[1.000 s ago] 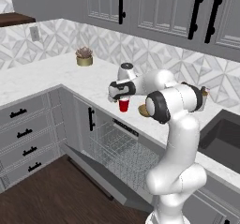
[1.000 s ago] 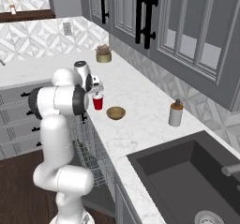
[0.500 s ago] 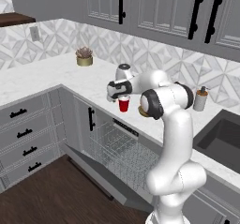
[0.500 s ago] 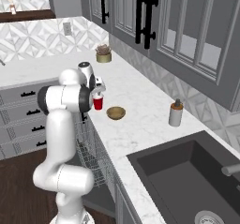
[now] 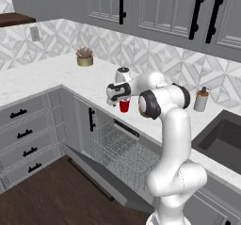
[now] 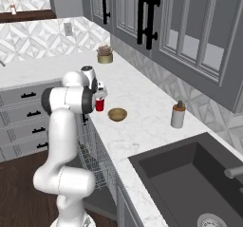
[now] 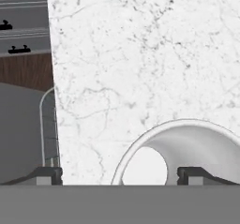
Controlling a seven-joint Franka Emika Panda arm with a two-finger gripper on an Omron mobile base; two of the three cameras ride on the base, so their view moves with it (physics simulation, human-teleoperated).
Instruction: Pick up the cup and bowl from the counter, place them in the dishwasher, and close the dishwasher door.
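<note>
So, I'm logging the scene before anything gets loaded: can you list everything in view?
cup: one, red, white inside, at the counter's front edge
bowl: one, tan-brown, on the counter beside the cup
soap dispenser: one, grey, on the counter near the sink
potted plant: one, on the counter by the back wall
counter: one, white marble
dishwasher: one, grey wire rack, under the counter
dishwasher door: one, grey, dropped open
sink: one, dark, set in the counter
arm: one, white; jaws open, over the cup
</note>
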